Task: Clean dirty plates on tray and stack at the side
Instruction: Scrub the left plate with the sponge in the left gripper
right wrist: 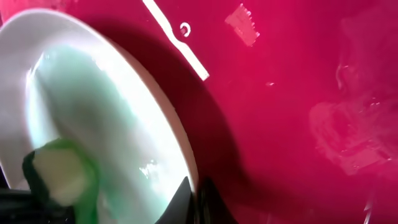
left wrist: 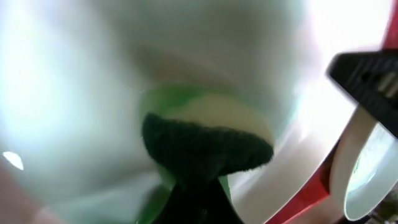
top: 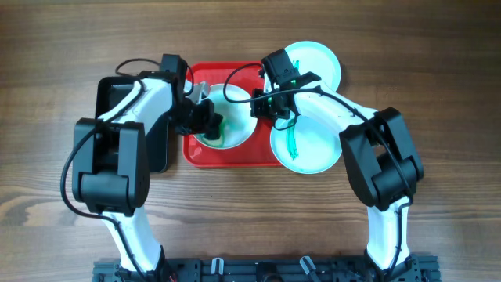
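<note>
A white plate [top: 233, 110] [left wrist: 93, 93] [right wrist: 106, 106] with a green smear lies on the red tray [top: 235, 157] [right wrist: 298, 93]. My right gripper [top: 261, 110] [right wrist: 196, 202] is shut on its right rim, one finger inside and one outside. That edge looks lifted, with a shadow on the tray under it. My left gripper [top: 210, 124] [left wrist: 199, 208] is shut on a green and yellow sponge [left wrist: 205, 140] [right wrist: 59, 174], which presses into the plate. A pale aqua plate [top: 309, 141] [left wrist: 357, 168] with a green streak lies at the tray's right edge. Another aqua plate [top: 317, 66] sits behind it.
A black tray [top: 160, 153] lies left of the red tray, mostly under my left arm. Both arms reach over the red tray from either side. Bare wooden table [top: 250, 211] runs along the front.
</note>
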Controlling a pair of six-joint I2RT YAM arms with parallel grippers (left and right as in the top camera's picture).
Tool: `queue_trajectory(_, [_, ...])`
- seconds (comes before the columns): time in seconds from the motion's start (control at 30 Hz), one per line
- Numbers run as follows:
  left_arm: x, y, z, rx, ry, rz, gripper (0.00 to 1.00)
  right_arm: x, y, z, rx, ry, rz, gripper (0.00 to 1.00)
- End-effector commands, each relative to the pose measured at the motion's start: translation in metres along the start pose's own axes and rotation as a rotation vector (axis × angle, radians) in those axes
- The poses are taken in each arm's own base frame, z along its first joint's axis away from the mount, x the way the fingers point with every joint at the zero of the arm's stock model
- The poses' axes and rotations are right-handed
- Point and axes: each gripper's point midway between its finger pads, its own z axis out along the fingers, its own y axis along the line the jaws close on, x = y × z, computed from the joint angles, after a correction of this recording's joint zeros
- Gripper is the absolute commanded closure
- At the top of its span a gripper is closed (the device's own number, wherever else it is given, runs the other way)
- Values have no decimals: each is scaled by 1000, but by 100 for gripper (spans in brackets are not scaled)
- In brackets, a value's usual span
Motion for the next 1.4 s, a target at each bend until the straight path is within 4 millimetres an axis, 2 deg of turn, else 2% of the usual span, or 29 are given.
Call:
queue_trajectory(0.0, [1,-24,24,30,2,121,96,-3,3,4,-17,3,12,96])
queue_trajectory(0.17, [-4,-46,45,44,-25,194,96,-3,3,4,-17,4,12,96])
queue_trajectory(0.23, [-16,-45,46,13,-76,164,96,-3,2,4,-16,6,13,96])
queue_trajectory(0.33, [-50,-27,38,-79,-217,66,96,-3,2,4,-15,7,14,96])
queue_trajectory(0.5, [-99,-3,12,-126,-424,4,96,-3,2,4,-15,6,13,95])
queue_trajectory(0.53, [-106,7,6,-164,-461,-36,96,-3,2,4,-15,6,13,96])
queue_trajectory(0.6, [-110,40,-6,-297,-522,-160,96,-3,2,4,-15,5,13,96])
queue_trajectory(0.63, [-104,57,-10,-371,-524,-231,96,-3,2,4,-15,5,13,96])
queue_trajectory(0.7, [-85,73,-10,-445,-478,-320,96,-3,3,4,-17,3,12,96])
queue_trajectory(0.87, [-31,82,0,-535,-273,-373,96,-4,3,4,-19,0,11,96])
queue_trajectory(0.9, [-12,82,2,-554,-196,-370,96,-4,3,4,-19,0,11,96])
queue_trajectory(1.0, [21,56,16,-418,13,-246,96,-4,3,4,-19,0,11,96])
queue_trajectory(1.1, [42,12,26,-143,164,-64,96,-4,3,4,-19,0,11,96])
queue_trajectory(1.2, [49,-24,26,84,199,110,96,-4,3,4,-19,0,11,96])
queue_trajectory(1.27, [49,-33,26,139,196,169,96,-4,3,4,-19,1,11,96])
queue_trajectory(1.37, [38,-36,28,149,150,201,96,-4,3,4,-19,1,11,96])
